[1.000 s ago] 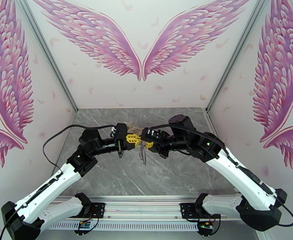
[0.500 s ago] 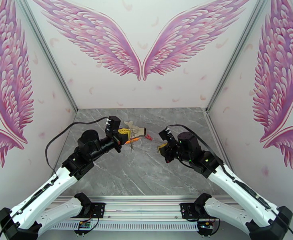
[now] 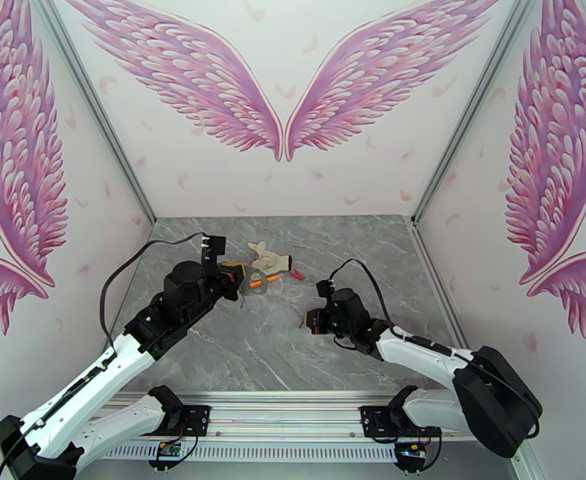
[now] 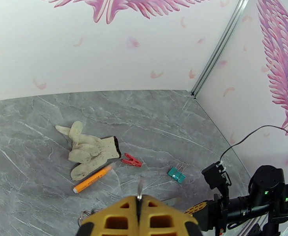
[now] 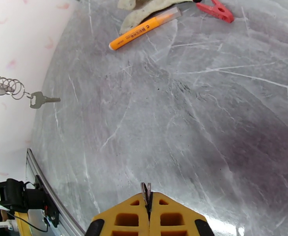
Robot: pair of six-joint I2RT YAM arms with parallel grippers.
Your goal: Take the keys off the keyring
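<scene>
top: left hand (image 3: 238,277) shut on dark grey-black oval metal keyring (image 3: 250,284); right hand (image 3: 309,320) well apart, low over grey marble surface (image 3: 253,354) | left wrist: keyring edge-on between shut fingertips (image 4: 154,207) | right wrist: hand shut on thin metal sliver (image 5: 146,191); tiny silver keys (image 5: 41,100) dangle far left

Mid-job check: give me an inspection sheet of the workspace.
Surface: grey marble table, nothing spilled.
Job's things: keyring edge-on in left gripper; rings with one key dangling, seen from right wrist.
Clutter: glove, orange pen, red clip, teal clip.
Grippers: left shut on keyring; right gripper shut on thin metal piece, likely a key.
Cables: black cable loops off each wrist, unsnagged.
Surroundings: white walls, pink wings.
</scene>
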